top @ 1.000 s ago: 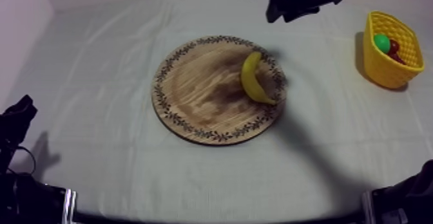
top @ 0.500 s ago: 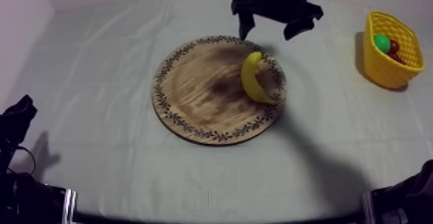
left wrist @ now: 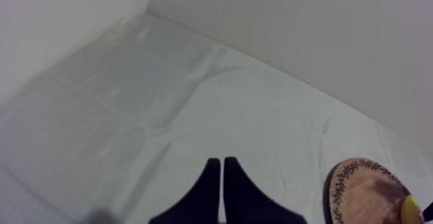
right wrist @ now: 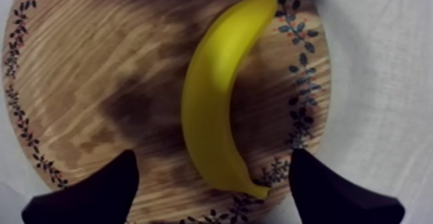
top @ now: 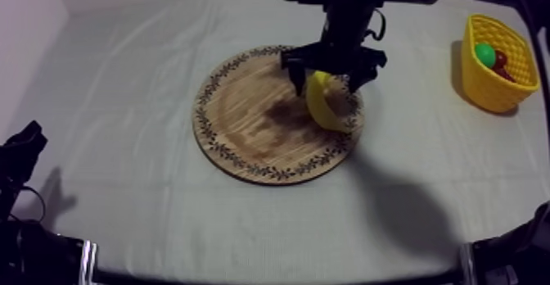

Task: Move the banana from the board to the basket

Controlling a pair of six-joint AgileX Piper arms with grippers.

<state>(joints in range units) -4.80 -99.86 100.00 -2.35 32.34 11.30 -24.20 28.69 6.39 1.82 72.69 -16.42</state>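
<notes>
1. Left arm (top: 23,149) sits low at the left edge of the table, well apart from the board.
2. Left gripper (left wrist: 221,163): the two black fingers lie together as a narrow wedge with nothing between them, over bare grey-white cloth (left wrist: 161,98).
3. In the left wrist view, the edge of the wooden board (left wrist: 361,188) shows far off past the fingers. A sliver of the banana (left wrist: 410,207) is on it.
4. Wooden board (top: 245,116): round with a patterned rim, flat on the cloth (top: 123,83) at mid-table.
5. Banana (top: 321,108) lies on the right part of the board, close to the rim. It is curved and its top end is under the right gripper.
6. Right gripper (top: 329,77) comes in from the upper right and hangs directly over the banana.
7. In the right wrist view, the right gripper (right wrist: 212,170) has its fingers wide apart, one on each side of the banana (right wrist: 212,98). The fingertips (right wrist: 119,178) are not touching it and nothing is clamped.
8. In that same view the banana runs lengthwise between the fingers on the board (right wrist: 84,65), with its lower tip by the patterned rim.
9. Yellow basket (top: 491,92) stands at the right side of the table, well apart from the board.
10. Inside the basket are a green toy fruit (top: 485,55) and a small red fruit (top: 501,62), touching.
</notes>
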